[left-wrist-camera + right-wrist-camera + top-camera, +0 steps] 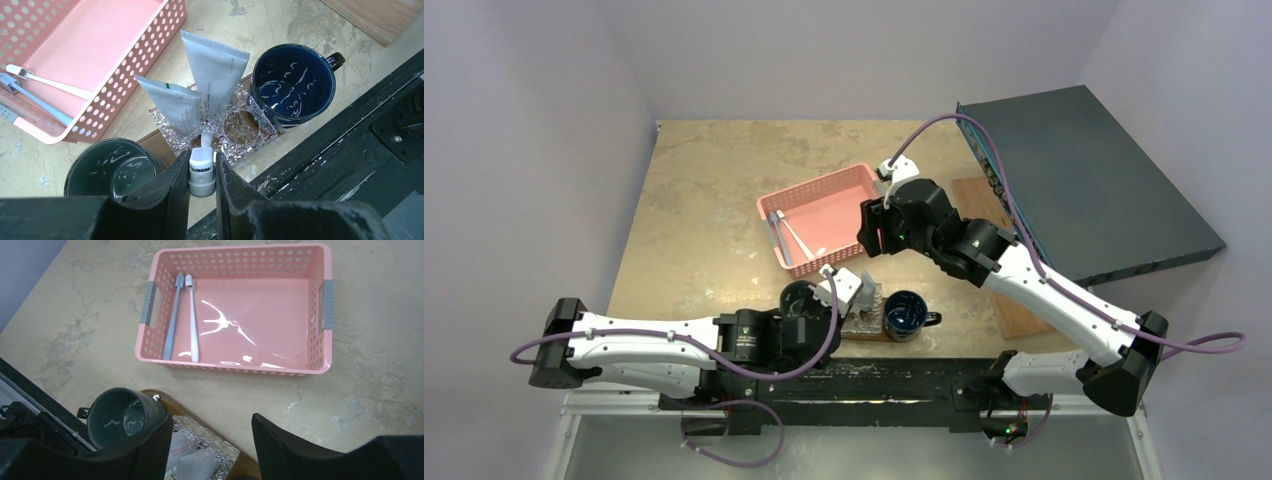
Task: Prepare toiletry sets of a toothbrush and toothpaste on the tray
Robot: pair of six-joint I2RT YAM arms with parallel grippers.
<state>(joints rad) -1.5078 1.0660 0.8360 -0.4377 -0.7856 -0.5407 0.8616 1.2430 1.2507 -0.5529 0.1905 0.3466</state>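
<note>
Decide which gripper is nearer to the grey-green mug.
Left. The left gripper, shut on a white cap, sits just right of the grey-green mug. The right gripper hangs open farther away, by the right end of the pink basket.

The left arm [654,345] lies low along the bottom left of the top view. It runs rightward toward the centre, with its wrist turned up at the end. The left gripper [849,290] has its jaws pinched close on the white cap of a toothbrush, one black finger pressed to each side. The right arm [1044,290] stands up from the lower right and stretches diagonally up and left to mid-frame. There the right gripper [874,232] points left. Its jaws stand wide apart, both black fingers [155,445] showing along the bottom edge of its wrist view.
</note>
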